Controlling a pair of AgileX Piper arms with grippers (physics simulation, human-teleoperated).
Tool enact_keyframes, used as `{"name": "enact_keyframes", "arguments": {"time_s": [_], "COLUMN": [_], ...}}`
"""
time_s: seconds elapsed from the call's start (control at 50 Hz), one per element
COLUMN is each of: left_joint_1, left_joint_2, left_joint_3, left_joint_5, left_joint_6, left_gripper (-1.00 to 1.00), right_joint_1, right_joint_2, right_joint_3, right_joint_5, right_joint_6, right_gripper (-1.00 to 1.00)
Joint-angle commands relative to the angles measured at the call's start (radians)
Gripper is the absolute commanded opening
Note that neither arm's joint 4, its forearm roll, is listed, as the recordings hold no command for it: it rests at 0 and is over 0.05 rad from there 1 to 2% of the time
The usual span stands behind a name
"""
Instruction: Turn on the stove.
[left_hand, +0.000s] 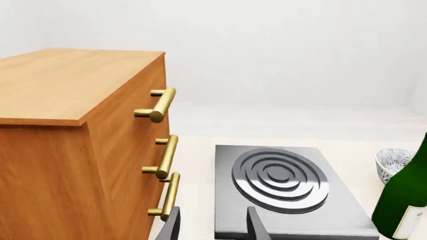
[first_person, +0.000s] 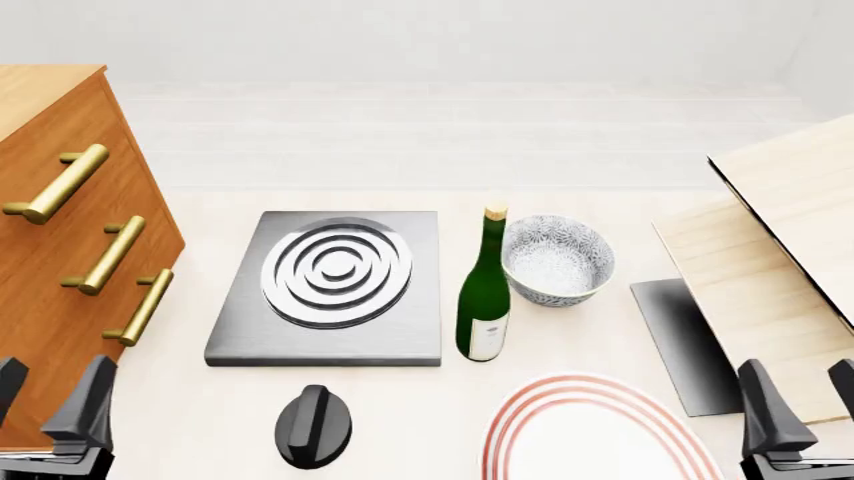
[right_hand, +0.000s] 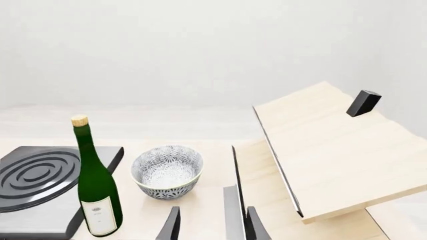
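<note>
Nothing's been grabbed yet, so this looks like the approach step. Left pincer (first_person: 54, 405) sits low by the dresser (first_person: 67, 230), fingers apart and empty. The knob (first_person: 312, 425), small, black and ridged, is on the counter (first_person: 200, 400) just in front of the stove (first_person: 327, 290), a grey slab with a ringed burner (first_person: 336, 270). Next I'd swing that pincer over the knob and twist. Right pincer (first_person: 801, 410) is apart too, near the plate (first_person: 587, 435).

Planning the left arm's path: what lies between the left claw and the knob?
In the front view, only bare table separates the left claw from the knob.
</note>
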Motion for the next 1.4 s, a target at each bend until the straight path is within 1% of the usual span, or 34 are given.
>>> {"name": "enact_keyframes", "arguments": {"time_s": [0.02, 0.04, 0.1, 0.2, 0.28, 0.3, 0.36, 0.38, 0.42, 0.44, 0.46, 0.5, 0.52, 0.54, 0.56, 0.58, 0.62, 0.64, 0.66, 0.7, 0.74, 0.78, 0.8, 0.84, 0.86, 0.9, 0.96, 1.0, 1.02, 1.04, 1.14, 1.2, 1.28, 1.4], "left_joint_1": [-0.118, -0.098, -0.131, -0.151, -0.218, -0.229, -0.26, -0.258, -0.284, -0.301, -0.327, -0.332, -0.341, -0.357, -0.382, -0.404, -0.438, -0.438, -0.437, -0.478, -0.512, -0.538, -0.562, -0.568, -0.566, -0.568, -0.587, -0.587, -0.585, -0.592, -0.58, -0.607, -0.601, -0.593], "left_joint_2": [-0.041, -0.041, -0.041, -0.041, -0.042, -0.041, -0.041, -0.04, -0.024, -0.008, 0.043, 0.061, 0.09, 0.084, 0.098, 0.177, 0.247, 0.248, 0.306, 0.388, 0.496, 0.569, 0.629, 0.65, 0.718, 0.744, 0.845, 0.875, 0.92, 0.955, 1.051, 1.104, 1.16, 1.253], "left_joint_3": [-0.076, -0.074, -0.066, -0.072, -0.165, -0.184, -0.249, -0.267, -0.282, -0.296, -0.304, -0.304, -0.316, -0.318, -0.311, -0.306, -0.325, -0.325, -0.341, -0.34, -0.348, -0.352, -0.355, -0.361, -0.377, -0.377, -0.391, -0.391, -0.392, -0.394, -0.403, -0.402, -0.392, -0.372], "left_joint_5": [0.096, 0.106, 0.095, 0.104, 0.208, 0.236, 0.29, 0.309, 0.328, 0.332, 0.321, 0.311, 0.303, 0.292, 0.268, 0.235, 0.205, 0.204, 0.182, 0.135, 0.094, 0.057, 0.03, 0.024, 0.013, -0.005, -0.045, -0.055, -0.071, -0.083, -0.125, -0.136, -0.179, -0.249], "left_joint_6": [-0.026, -0.034, -0.016, -0.032, -0.056, -0.029, -0.015, 0.007, -0.032, -0.025, 0.002, 0.008, 0.028, 0.076, 0.173, 0.154, 0.08, 0.08, 0.036, 0.05, 0.026, 0.056, 0.043, 0.027, -0.038, -0.052, -0.009, 0.006, 0.045, 0.056, 0.021, -0.007, 0.016, 0.008], "left_gripper": [1.0, 1.0, 1.0, 1.0, 1.0, 1.0, 1.0, 1.0, 1.0, 1.0, 1.0, 1.0, 1.0, 1.0, 1.0, 1.0, 1.0, 1.0, 1.0, 1.0, 1.0, 1.0, 1.0, 1.0, 1.0, 1.0, 1.0, 1.0, 1.0, 1.0, 1.0, 1.0, 1.0, 1.0], "right_joint_1": [-0.01, -0.01, -0.012, 0.005, 0.014, 0.014, 0.015, 0.017, 0.02, 0.021, 0.019, 0.018, 0.017, 0.018, 0.021, 0.028, 0.039, 0.039, 0.042, 0.041, 0.043, 0.048, 0.052, 0.053, 0.055, 0.054, 0.051, 0.048, 0.045, 0.047, 0.044, 0.036, 0.043, 0.043], "right_joint_2": [-0.001, -0.001, 0.0, 0.0, -0.001, -0.001, -0.001, 0.001, 0.001, 0.001, -0.001, -0.001, -0.001, -0.001, -0.001, -0.001, -0.001, -0.001, -0.001, -0.001, -0.001, -0.001, -0.001, -0.001, -0.001, -0.001, -0.001, -0.001, -0.001, -0.001, 0.0, 0.002, 0.007, 0.005], "right_joint_3": [-0.005, -0.005, -0.007, -0.023, -0.014, -0.017, -0.02, -0.022, -0.023, -0.025, -0.019, -0.015, -0.016, -0.015, -0.015, -0.015, -0.01, -0.01, -0.01, -0.009, -0.011, -0.008, -0.01, -0.01, -0.008, -0.005, -0.004, -0.005, -0.004, -0.002, -0.001, 0.0, 0.001, -0.001], "right_joint_5": [-0.005, 0.0, 0.005, -0.003, 0.0, 0.001, 0.001, -0.001, 0.0, 0.004, 0.001, -0.002, -0.001, 0.0, 0.0, -0.001, -0.003, -0.003, -0.002, -0.003, -0.002, -0.005, -0.003, -0.003, -0.003, -0.006, -0.004, -0.003, -0.001, 0.002, 0.006, 0.009, 0.009, 0.015], "right_joint_6": [-0.026, -0.018, -0.019, -0.028, -0.035, -0.034, -0.031, -0.033, -0.036, -0.038, -0.038, -0.037, -0.035, -0.036, -0.037, -0.042, -0.047, -0.047, -0.05, -0.049, -0.051, -0.054, -0.061, -0.062, -0.06, -0.061, -0.059, -0.06, -0.064, -0.068, -0.061, -0.062, -0.069, -0.068], "right_gripper": [1.0, 1.0, 1.0, 1.0, 1.0, 1.0, 1.0, 1.0, 1.0, 1.0, 1.0, 1.0, 1.0, 1.0, 1.0, 1.0, 1.0, 1.0, 1.0, 1.0, 1.0, 1.0, 1.0, 1.0, 1.0, 1.0, 1.0, 1.0, 1.0, 1.0, 1.0, 1.0, 1.0, 1.0]}}
